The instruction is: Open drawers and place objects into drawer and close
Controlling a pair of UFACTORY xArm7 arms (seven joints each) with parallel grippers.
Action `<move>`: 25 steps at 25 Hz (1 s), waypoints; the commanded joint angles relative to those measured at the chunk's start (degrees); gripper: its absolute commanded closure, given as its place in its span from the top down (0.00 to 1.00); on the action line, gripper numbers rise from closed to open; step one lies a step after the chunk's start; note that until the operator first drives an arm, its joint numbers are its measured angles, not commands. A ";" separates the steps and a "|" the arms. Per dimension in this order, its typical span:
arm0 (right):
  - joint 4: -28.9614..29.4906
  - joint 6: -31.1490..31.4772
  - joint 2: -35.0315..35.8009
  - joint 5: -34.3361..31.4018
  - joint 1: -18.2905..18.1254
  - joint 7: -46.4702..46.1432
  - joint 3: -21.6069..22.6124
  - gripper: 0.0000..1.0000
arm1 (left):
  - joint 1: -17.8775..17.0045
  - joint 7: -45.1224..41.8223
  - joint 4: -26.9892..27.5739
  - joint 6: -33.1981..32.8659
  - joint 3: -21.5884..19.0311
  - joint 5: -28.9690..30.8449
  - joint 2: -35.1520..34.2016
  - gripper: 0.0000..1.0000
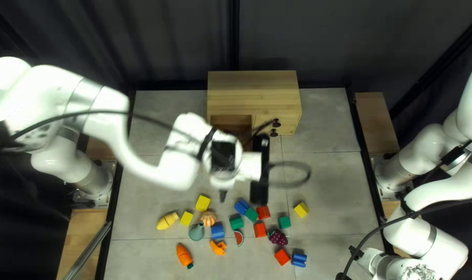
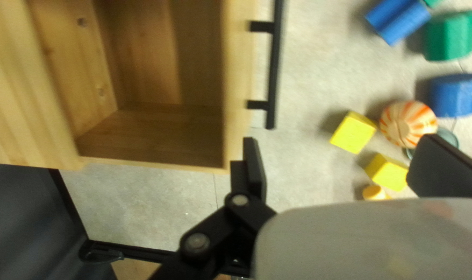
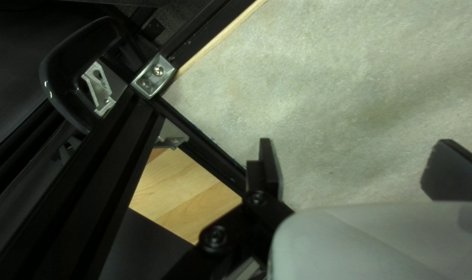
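- Your left gripper (image 2: pixel 350 168) stands open and empty, one finger (image 2: pixel 255 168) near the end of the black bar handle (image 2: pixel 274 67), the other toward the toys.
- The drawer (image 2: pixel 238 88) is already pulled out of the cabinet (image 1: pixel 254 85), so your next step is probably the first pick.
- The likeliest target is the nearer yellow block (image 2: pixel 352 133): it lies just ahead of the gap between your fingers, out from the handle, toward the table's near edge.
- The block has no clear long axis; its sides sit askew to your closing line, so a small wrist turn should square them.
- The striped toy (image 2: pixel 408 123) and the second yellow block (image 2: pixel 386 172) sit close by on the side away from the drawer; that finger could strike one going down.
- Your left arm is the nearer. Your right gripper (image 3: pixel 359 168) is open too, over bare tabletop by the frame, well apart from the toys.
- Once you hold the block, the way back is toward the cabinet, over the handle.
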 commanded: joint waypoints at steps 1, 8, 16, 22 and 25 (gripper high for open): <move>0.00 0.00 0.00 0.00 0.00 0.00 0.00 1.00 | -2.65 0.82 -5.10 -3.54 -2.58 -1.57 -2.57 1.00; 0.00 0.00 0.00 0.00 0.00 0.00 0.00 1.00 | -4.45 -0.70 -13.32 -10.10 -3.99 -5.94 -5.11 1.00; 0.00 0.00 0.00 0.00 0.00 0.00 0.00 1.00 | -3.75 -9.44 -18.72 -15.00 -3.36 -12.13 -3.03 1.00; 0.00 0.00 0.00 0.00 0.00 0.00 0.00 1.00 | -3.65 -14.41 -21.28 -17.02 -3.25 -17.52 -0.34 1.00; 0.00 0.00 0.00 0.00 0.00 0.00 0.00 1.00 | -3.33 -15.91 -24.44 -19.79 -2.95 -19.25 0.17 1.00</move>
